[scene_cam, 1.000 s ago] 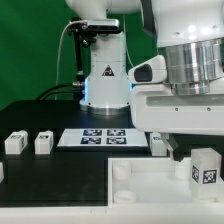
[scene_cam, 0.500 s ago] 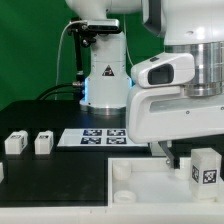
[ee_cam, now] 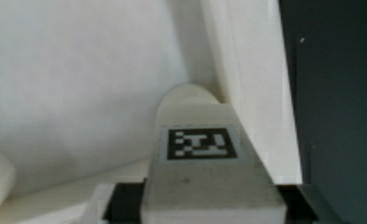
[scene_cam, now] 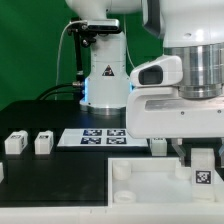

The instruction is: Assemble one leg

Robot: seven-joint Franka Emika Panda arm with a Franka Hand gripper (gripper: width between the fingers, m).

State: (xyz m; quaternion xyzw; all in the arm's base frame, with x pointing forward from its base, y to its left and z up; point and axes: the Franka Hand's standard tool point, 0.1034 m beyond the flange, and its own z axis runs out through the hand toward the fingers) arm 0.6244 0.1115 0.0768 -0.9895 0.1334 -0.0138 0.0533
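A white boxy leg (scene_cam: 203, 178) with a square marker stands on the right part of the large white tray-like piece (scene_cam: 140, 182). My gripper (scene_cam: 203, 158) is down over it, one finger on each side. In the wrist view the leg (ee_cam: 201, 140) fills the space between the dark pads (ee_cam: 127, 200), which lie flush against its sides with no gap showing. The gripper (ee_cam: 208, 202) is shut on the leg. The leg's lower end rests on or very near the tray; I cannot tell which.
Two more white legs (scene_cam: 15, 143) (scene_cam: 43, 143) stand at the exterior view's left on the black table. A further small white block (scene_cam: 158, 146) sits behind the tray. The marker board (scene_cam: 97, 136) lies in the middle, before the robot base (scene_cam: 105, 80).
The gripper has hardly moved; it was already over the leg, and its fingers still bracket the leg.
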